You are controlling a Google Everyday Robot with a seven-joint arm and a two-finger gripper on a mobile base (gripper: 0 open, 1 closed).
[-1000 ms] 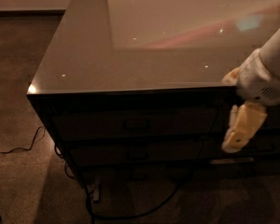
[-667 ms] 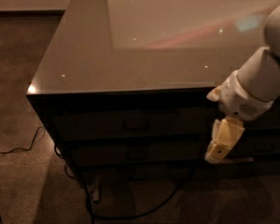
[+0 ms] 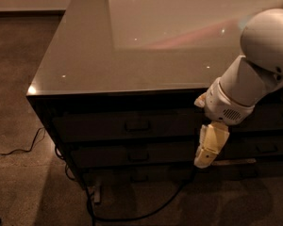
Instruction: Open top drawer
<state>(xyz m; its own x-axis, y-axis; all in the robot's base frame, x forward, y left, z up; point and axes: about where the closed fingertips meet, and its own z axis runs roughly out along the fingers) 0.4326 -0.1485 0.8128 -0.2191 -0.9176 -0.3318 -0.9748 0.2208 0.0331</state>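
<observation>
Dark brown, nearly black fronts stack under the glossy counter (image 3: 85, 55). The top drawer (image 3: 94, 126) is the uppermost of them, just below the counter's edge and shut flush with the rest. Its small bar handle (image 3: 137, 125) sits left of the middle of the front, and that is the only sensible place to take hold, since the front is flat and shows no lip that I can see. My jaws hang pale and yellowish from my white arm (image 3: 245, 88), pointing down in front of the cabinet. They are off to the right of that handle and lower, about level with the second drawer (image 3: 99, 155), and they touch nothing. They are spread wide open. I judge the drawer to be rigid, wide and low-fronted, so probably not heavy. A wide drawer pulled off-centre may rack and bind, so a hold at the handle's middle and a straight pull outward should suit it. The bar looks thin and smooth, and the grip could slip unless the jaws close squarely around it from above and below. To reach it I need to go up and to the left. A black cable (image 3: 146, 213) lies on the floor below and runs up the cabinet front, right by my jaws.
</observation>
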